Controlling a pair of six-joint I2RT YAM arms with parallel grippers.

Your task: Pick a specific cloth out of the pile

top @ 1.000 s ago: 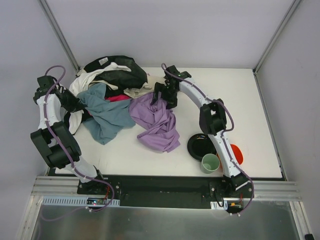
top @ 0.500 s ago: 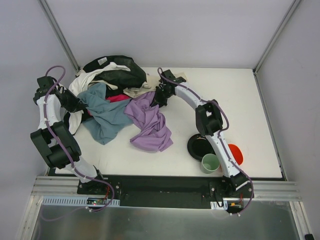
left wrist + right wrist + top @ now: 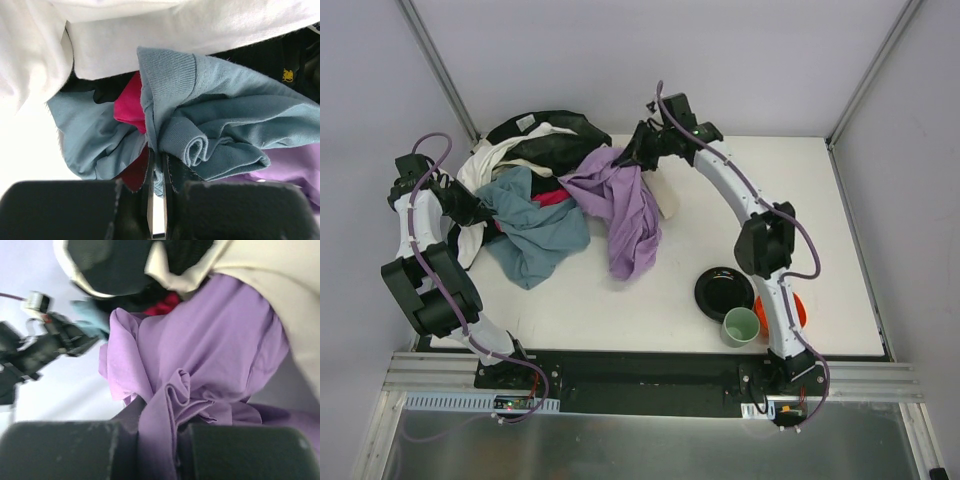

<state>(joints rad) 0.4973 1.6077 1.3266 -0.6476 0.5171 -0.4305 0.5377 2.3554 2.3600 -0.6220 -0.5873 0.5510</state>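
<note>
Our right hand [image 3: 634, 157] is clamped on the cloth [image 3: 625, 205], with a bunched lavender fold pinched tight in its grip [image 3: 159, 432]. The rest of the cloth trails from that hand back toward our bases, and its lower end lies on the table [image 3: 790, 190]. The pile [image 3: 555, 148] sits just left of this hand, and a beige cloth [image 3: 666, 197] lies just below it. Our left hand [image 3: 478, 210] is pressed together on a thin fold of the blue-grey cloth [image 3: 225, 125]. Just past its tips we see a pink-red piece [image 3: 129, 106] and white fabric [image 3: 165, 35]. The black plate [image 3: 723, 292] and green cup [image 3: 740, 326] sit well apart from both hands.
</note>
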